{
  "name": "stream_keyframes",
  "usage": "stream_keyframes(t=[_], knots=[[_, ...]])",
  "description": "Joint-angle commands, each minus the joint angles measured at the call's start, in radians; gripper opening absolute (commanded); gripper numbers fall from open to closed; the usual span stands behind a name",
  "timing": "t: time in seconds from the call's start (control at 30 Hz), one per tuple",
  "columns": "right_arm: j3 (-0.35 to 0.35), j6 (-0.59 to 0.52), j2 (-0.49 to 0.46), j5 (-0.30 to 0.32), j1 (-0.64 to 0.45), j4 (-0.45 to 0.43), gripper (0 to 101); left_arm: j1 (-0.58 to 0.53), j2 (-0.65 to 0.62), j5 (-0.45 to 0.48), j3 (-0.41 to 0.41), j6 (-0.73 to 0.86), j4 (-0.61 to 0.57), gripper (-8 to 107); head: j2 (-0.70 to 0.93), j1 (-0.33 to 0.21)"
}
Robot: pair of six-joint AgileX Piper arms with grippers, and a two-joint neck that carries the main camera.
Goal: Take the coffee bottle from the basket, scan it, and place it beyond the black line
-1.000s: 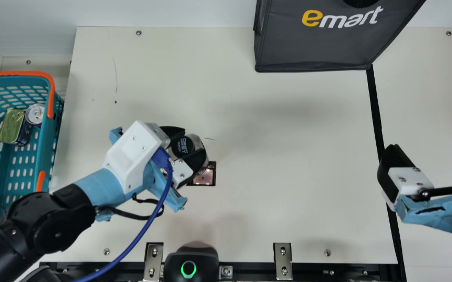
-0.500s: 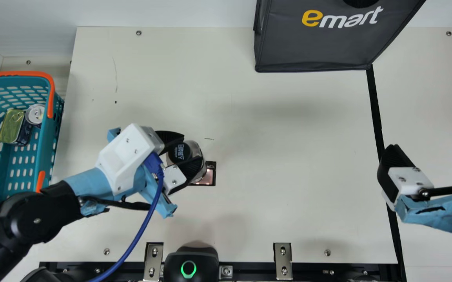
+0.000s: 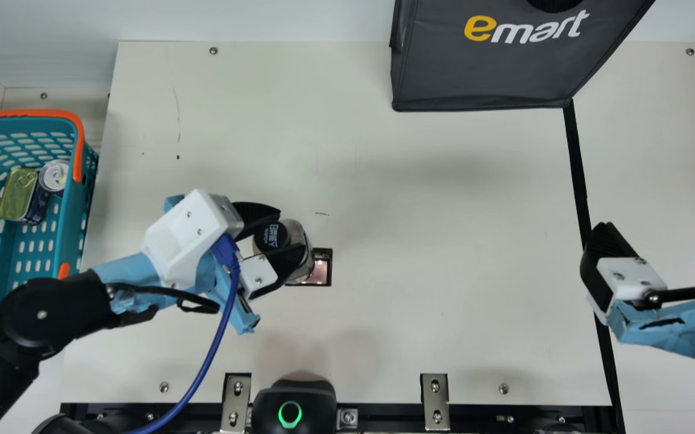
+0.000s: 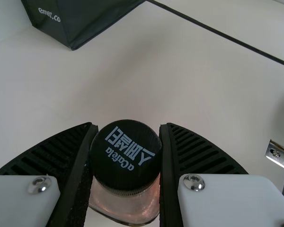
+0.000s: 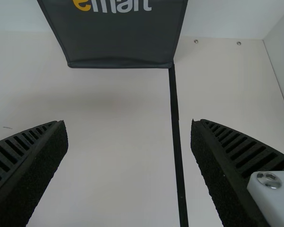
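My left gripper (image 4: 128,126) is clamped on the coffee bottle (image 3: 275,235), cap up, beside the lit window (image 3: 319,272) in the table and partly over it. So the bottle is out of the basket (image 3: 73,226); whether it has scanned, I can't tell, and placing it beyond the black line (image 3: 578,175) remains. I'd judge the middle of the table roomy for the carry, with the bag (image 3: 486,66) edging the far side and my right gripper (image 3: 662,229), fingers apart, by the line.

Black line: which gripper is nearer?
Right. The right gripper is at the black line; the left gripper is well off toward the basket, around the coffee bottle.
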Motion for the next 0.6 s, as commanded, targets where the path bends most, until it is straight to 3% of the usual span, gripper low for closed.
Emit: stream_keyframes(t=[0.0,0.57], knots=[[0.0,0.0,0.0,0.0,0.0,0.0,91,0.002,0.002,0.005,0.004,0.014,-0.011,10,0.002,-0.026],[0.0,0.0,0.0,0.0,0.0,0.0,91,0.005,-0.024,0.039,0.015,0.019,-0.01,10,0.002,-0.026]])
